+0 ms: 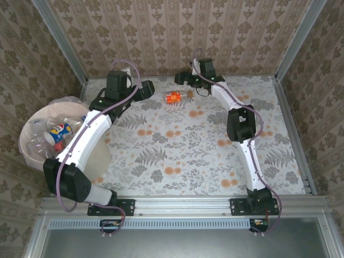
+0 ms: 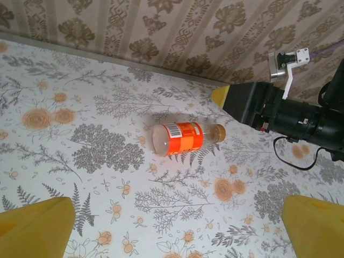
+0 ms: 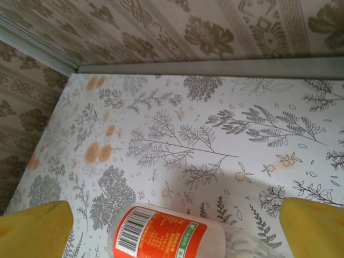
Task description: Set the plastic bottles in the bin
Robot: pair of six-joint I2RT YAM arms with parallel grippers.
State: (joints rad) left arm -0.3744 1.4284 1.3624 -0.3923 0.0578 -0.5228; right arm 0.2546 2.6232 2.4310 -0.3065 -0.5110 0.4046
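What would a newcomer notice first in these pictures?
One orange-labelled bottle lies on its side near the far edge of the floral table. The right gripper has its yellow fingers open close to it. At the left, the pink bin holds several bottles.

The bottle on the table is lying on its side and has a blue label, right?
Not quite. The bottle does lie on its side on the table, but its label is orange, not blue. The left wrist view shows it best.
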